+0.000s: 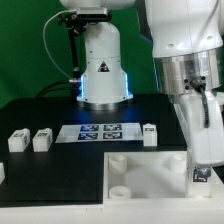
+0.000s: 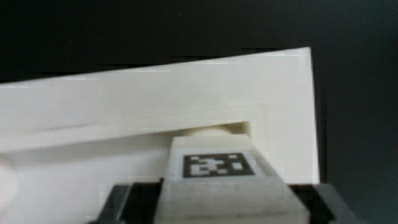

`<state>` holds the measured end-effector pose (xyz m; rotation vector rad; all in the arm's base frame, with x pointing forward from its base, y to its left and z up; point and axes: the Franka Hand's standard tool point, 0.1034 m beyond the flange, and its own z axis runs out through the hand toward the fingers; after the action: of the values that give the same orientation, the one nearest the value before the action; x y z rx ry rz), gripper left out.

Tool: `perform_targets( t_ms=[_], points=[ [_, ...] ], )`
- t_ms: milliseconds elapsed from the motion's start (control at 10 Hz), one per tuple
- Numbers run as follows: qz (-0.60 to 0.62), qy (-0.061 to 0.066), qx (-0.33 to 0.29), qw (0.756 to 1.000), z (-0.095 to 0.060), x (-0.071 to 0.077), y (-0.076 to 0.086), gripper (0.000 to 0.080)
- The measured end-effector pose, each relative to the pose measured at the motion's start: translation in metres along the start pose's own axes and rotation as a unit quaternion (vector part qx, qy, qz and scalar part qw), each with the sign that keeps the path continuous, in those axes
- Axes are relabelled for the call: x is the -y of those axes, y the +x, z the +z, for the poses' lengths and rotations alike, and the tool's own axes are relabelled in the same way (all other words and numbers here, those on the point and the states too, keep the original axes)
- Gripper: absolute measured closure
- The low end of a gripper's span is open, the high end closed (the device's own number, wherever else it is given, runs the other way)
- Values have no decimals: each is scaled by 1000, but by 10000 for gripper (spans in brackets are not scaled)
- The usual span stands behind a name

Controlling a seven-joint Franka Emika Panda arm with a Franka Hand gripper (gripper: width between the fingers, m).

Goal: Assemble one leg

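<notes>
My gripper (image 1: pixel 203 168) is at the right side of the large white plate (image 1: pixel 140 172) and is shut on a leg (image 2: pixel 217 172), a small white block with a black-and-white tag. In the wrist view the gripper (image 2: pixel 217 203) holds the leg between its dark fingers (image 2: pixel 135 203), over the plate (image 2: pixel 125 110) near a corner socket (image 2: pixel 214 130). The held leg's tag shows in the exterior view (image 1: pixel 203 177). Three more legs lie on the black table: two at the exterior view's left (image 1: pixel 17 141) (image 1: pixel 41 141) and one behind the plate (image 1: pixel 150 134).
The marker board (image 1: pixel 95 132) lies behind the plate, in front of the robot base (image 1: pixel 103 75). The arm's white body fills the exterior view's upper right. Round sockets show on the plate (image 1: pixel 118 158).
</notes>
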<state>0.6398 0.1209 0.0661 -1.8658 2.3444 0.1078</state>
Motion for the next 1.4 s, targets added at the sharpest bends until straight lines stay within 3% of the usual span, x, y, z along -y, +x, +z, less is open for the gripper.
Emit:
perform_targets(
  t_ms=[400,500,600,800,1000,1200,1400],
  points=[
    [72,3,-3,997,-1,2,5,506],
    [68,2,-3,998,-1,2,5,436],
    [68,1,-3,998,0,1,5,436],
    [66,1,-3,998,0,1,4,178],
    [57,-1,-2,998,-2,-3,2,158],
    [49,5,5,999,-18,-1,-3,151],
    [47,3,3,999,-14,-3,-3,150]
  ],
)
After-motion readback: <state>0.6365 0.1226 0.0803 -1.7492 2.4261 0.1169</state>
